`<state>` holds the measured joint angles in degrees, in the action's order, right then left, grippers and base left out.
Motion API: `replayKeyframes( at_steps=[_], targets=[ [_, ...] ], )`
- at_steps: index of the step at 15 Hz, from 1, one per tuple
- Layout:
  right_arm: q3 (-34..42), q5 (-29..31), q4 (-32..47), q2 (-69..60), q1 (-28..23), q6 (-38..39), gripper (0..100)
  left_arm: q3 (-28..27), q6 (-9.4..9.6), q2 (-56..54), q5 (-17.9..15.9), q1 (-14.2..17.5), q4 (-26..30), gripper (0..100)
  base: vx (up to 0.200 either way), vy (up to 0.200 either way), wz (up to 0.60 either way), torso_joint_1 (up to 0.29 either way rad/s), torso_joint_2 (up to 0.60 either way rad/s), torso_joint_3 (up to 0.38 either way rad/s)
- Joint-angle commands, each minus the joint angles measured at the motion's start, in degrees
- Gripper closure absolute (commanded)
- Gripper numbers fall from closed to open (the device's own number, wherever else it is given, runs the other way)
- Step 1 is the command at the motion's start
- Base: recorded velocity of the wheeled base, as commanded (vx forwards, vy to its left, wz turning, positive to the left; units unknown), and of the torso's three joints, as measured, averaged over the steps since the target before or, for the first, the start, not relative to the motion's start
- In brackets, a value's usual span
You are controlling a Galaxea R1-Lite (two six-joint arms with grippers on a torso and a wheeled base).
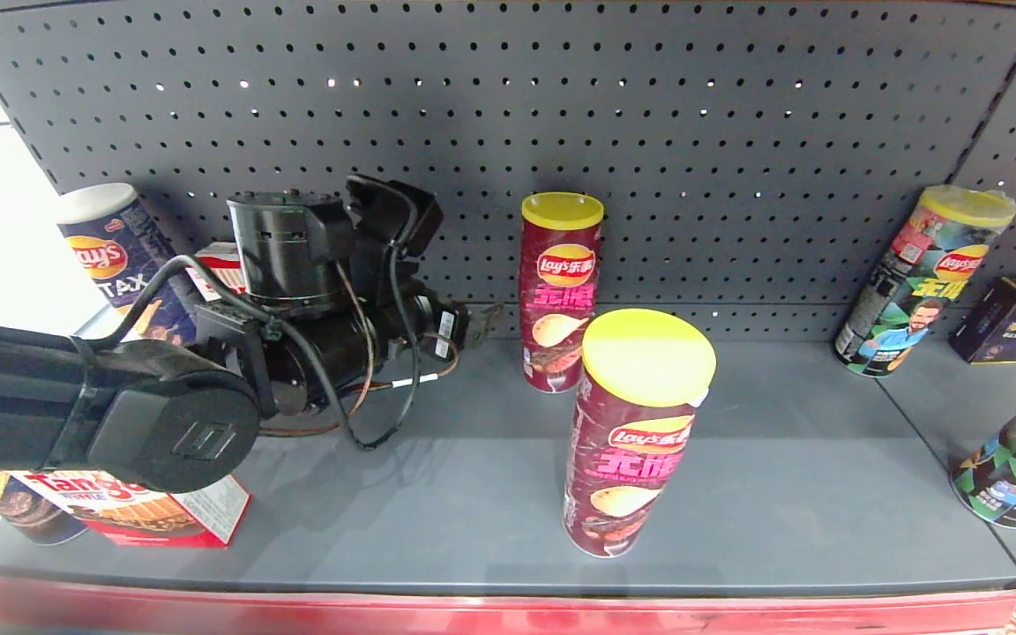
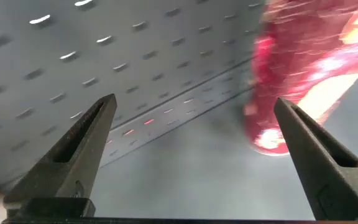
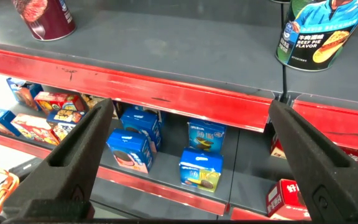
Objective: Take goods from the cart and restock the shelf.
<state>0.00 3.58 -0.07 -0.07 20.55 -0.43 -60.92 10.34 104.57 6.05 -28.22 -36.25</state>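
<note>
**Both claws released; two maroon cans upright mid-shelf**

The left claw [image 2: 194,155] is spread wide and holds nothing. It sits low over the shelf [image 1: 437,494] near the back edge, pointing along the pegboard wall [image 1: 561,88]. Just beside it, not touching, the rear maroon can [image 1: 559,291] stands upright against the back edge. The front maroon can [image 1: 631,441], also yellow-lidded, stands upright nearer the front edge, apart from the rear one. A blue can [image 1: 115,256] stands at the back left corner, and a red box [image 1: 146,516] lies at the front left corner. A green can [image 1: 914,282] stands near the wall at the back right.

The right claw [image 3: 191,162] is likewise released and empty, facing the shelf's red front lip [image 3: 166,87] and the blue boxes [image 3: 201,165] on the lower shelf.
</note>
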Motion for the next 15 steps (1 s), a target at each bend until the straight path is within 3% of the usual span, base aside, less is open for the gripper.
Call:
replayKeyframes(
  at_steps=[1, 2, 3, 15],
  targets=[
    [0.00, 0.02, -0.01, 0.07, 0.01, -0.01, 0, 0.01, 0.12, -0.51, 0.72, 0.10, 0.13, 0, 0.000, 0.000, 0.00, 0.000, 0.00, 0.000],
    [0.00, 0.02, -0.01, 0.07, 0.01, -0.01, 0, -0.43, 2.67, 1.07, 3.62, 0.80, 0.31, 0, 0.000, 0.000, 0.00, 0.000, 0.00, 0.000],
    [0.00, 0.02, -0.01, 0.07, 0.01, -0.01, 0, -1.05, 3.72, 2.39, 3.80, 1.24, 0.31, 0, 0.000, 0.000, 0.00, 0.000, 0.00, 0.000],
    [0.00, 0.02, -0.01, 0.07, 0.01, -0.01, 0, -5.27, 3.55, 8.19, 3.89, -1.49, 0.40, 0, 0.000, 0.000, 0.00, 0.000, 0.00, 0.000]
  ],
)
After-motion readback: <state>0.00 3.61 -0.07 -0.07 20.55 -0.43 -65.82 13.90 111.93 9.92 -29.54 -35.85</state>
